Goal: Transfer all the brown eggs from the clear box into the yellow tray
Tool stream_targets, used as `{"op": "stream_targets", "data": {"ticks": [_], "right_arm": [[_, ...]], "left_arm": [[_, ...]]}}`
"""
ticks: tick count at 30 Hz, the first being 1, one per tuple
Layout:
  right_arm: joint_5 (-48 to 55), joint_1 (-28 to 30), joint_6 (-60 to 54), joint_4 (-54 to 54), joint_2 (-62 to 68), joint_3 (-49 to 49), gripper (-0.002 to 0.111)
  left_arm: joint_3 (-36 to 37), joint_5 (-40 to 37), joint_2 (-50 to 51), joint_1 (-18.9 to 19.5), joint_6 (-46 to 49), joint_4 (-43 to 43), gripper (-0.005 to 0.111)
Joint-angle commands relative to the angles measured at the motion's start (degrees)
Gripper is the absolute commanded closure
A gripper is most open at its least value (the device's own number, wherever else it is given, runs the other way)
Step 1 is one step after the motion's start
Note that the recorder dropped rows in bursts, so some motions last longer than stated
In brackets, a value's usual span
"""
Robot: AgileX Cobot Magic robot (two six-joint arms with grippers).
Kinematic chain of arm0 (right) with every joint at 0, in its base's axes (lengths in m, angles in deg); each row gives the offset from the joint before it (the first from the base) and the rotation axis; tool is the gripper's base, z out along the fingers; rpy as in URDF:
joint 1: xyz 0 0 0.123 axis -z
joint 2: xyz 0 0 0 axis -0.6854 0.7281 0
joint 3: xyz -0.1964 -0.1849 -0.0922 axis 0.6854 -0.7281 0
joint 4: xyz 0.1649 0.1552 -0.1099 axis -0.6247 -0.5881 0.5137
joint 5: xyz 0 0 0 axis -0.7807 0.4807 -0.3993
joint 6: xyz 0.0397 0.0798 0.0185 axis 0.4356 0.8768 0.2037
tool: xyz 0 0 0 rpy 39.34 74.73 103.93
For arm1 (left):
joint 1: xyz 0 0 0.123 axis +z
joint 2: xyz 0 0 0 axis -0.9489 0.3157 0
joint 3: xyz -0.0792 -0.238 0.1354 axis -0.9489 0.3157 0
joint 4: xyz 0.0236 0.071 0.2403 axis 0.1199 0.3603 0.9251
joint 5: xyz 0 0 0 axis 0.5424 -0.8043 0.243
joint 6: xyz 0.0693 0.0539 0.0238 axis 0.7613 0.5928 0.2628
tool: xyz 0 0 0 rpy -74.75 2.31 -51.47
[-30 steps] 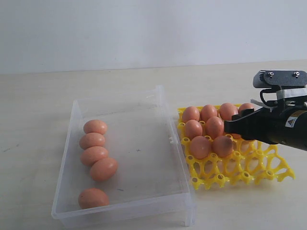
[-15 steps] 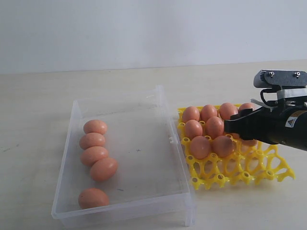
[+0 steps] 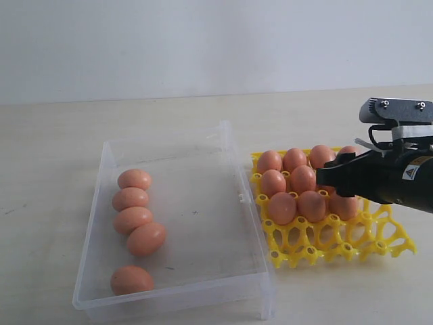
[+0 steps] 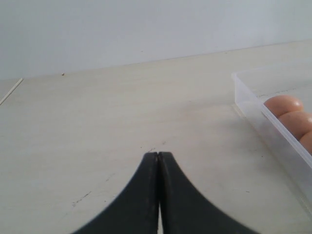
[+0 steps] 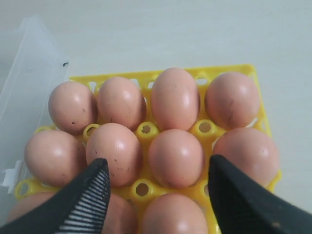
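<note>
Several brown eggs lie in a column along the left side of the clear box. The yellow tray to its right holds several more eggs, filling its rear rows. My right gripper hovers over the tray's right part. In the right wrist view this gripper is open, its fingers apart above seated eggs and holding nothing. My left gripper is shut and empty over bare table, beside the box wall; it does not show in the exterior view.
The tray's front cups stand empty. The box's right half holds nothing. A pale wall runs behind the beige table. The right arm's black body overhangs the tray's right side.
The right gripper's fingers have spread wider. An egg in the tray's third row now shows clear of the fingers. The eggs in the box have not moved.
</note>
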Motion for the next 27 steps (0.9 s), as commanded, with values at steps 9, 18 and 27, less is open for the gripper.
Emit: {"op": "stream_targets", "data": {"ticks": [9, 18, 27], "right_arm": [[20.10, -7.43, -1.13, 1.45, -7.15, 12.18, 0.108], [30.05, -11.26, -3.72, 3.03, -13.72, 24.64, 0.108], [31.83, -10.62, -3.25, 11.30, -26.57, 25.76, 0.108]], "left_arm": [[-0.23, 0.77, 0.04, -0.08, -0.35, 0.08, 0.107], [-0.23, 0.77, 0.04, -0.08, -0.35, 0.08, 0.107], [-0.23, 0.77, 0.04, -0.08, -0.35, 0.08, 0.107]]}}
